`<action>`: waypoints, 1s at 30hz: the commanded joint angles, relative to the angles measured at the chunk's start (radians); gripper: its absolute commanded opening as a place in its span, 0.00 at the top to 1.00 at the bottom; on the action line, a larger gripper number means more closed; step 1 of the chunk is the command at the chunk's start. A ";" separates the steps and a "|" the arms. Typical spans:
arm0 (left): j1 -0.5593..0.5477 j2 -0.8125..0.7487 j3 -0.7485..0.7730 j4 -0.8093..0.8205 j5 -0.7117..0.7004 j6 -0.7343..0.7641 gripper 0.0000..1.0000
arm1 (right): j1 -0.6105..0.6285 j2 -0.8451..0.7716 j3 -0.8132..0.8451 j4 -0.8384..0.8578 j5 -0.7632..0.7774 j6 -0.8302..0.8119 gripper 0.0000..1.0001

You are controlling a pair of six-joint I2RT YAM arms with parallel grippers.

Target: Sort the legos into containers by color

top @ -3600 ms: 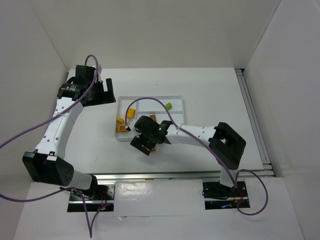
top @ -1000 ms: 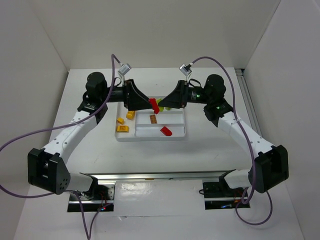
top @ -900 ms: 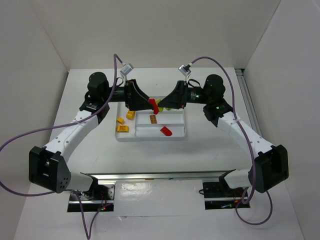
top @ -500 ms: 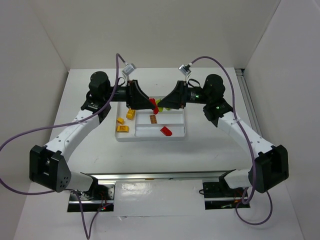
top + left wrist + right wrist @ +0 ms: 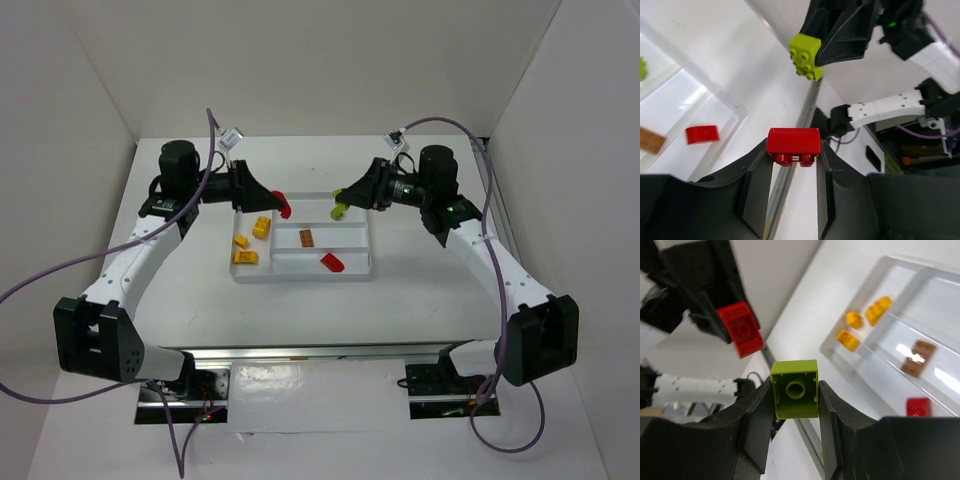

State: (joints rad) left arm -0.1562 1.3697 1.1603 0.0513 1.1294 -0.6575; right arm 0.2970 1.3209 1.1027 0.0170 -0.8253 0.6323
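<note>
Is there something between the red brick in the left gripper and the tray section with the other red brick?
Nothing visible does. The left gripper holds the red brick in the air near the tray; the right gripper with its green brick is apart.

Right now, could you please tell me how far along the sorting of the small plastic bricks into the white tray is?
Not done yet: three yellow-orange bricks lie in the translucent white tray's left section; a brown brick and a loose red brick sit in separate long sections. In hand: the left gripper clamps a second red brick, the right gripper a lime green brick. Left: dropping those two.
</note>
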 commanded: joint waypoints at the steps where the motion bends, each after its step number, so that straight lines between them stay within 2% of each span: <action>1: 0.010 -0.018 0.027 -0.195 -0.090 0.148 1.00 | 0.007 0.038 0.109 -0.196 0.216 -0.107 0.82; 2: 0.010 -0.002 0.038 -0.300 -0.165 0.169 1.00 | 0.026 0.066 0.140 -0.240 0.348 -0.129 0.82; 4: 0.001 0.044 0.038 -0.364 -0.232 0.183 1.00 | 0.066 0.139 0.202 -0.323 0.513 -0.172 0.82; 6: -0.009 0.066 0.038 -0.416 -0.285 0.183 1.00 | 0.114 0.164 0.192 -0.299 0.706 -0.184 0.82; 7: -0.032 0.075 0.071 -0.511 -0.322 0.217 1.00 | 0.114 0.193 0.192 -0.278 0.750 -0.193 0.82; 9: -0.080 0.075 0.094 -0.583 -0.471 0.228 1.00 | 0.114 0.239 0.195 -0.262 0.811 -0.207 0.82; 15: -0.134 0.084 0.084 -0.645 -0.683 0.216 1.00 | 0.135 0.437 0.296 -0.282 0.862 -0.216 0.82; 27: -0.158 0.055 0.041 -0.693 -0.757 0.216 1.00 | 0.226 0.738 0.525 -0.304 0.879 -0.272 0.77; 28: -0.167 0.068 0.041 -0.693 -0.744 0.216 1.00 | 0.226 0.753 0.561 -0.304 0.879 -0.272 0.75; 30: -0.167 0.083 0.050 -0.693 -0.744 0.216 1.00 | 0.235 0.797 0.601 -0.342 0.867 -0.272 0.40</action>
State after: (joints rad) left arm -0.3141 1.4509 1.2045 -0.6300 0.3908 -0.4484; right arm 0.5308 2.0792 1.6211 -0.2905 0.0200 0.3809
